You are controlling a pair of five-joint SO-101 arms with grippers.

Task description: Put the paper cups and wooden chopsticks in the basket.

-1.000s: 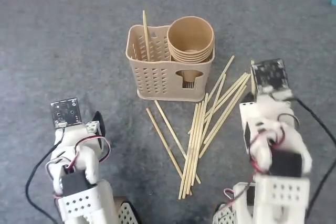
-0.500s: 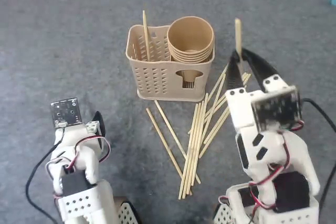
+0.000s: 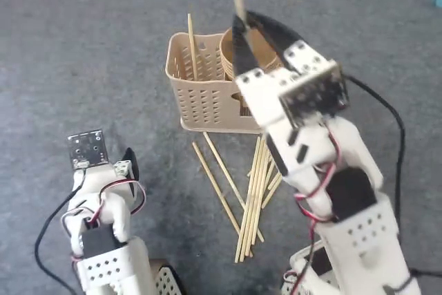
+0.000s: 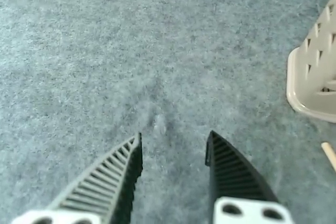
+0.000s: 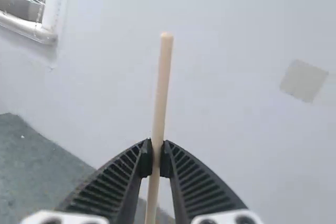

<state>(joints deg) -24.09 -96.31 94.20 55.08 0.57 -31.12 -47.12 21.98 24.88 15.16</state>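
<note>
Swung up from the loose pile, the right gripper now carries one wooden chopstick toward the basket.
Its fingers clamp the stick upright, likely so it drops end-first beside the stacked paper cups. More chopsticks lie on the bench before the basket. The left gripper sits low, fingers apart and holding nothing.

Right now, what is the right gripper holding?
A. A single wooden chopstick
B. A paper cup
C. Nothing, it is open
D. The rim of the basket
A: in the right wrist view the right gripper is shut on one wooden chopstick, whose end sticks out past the fingertips.
</note>
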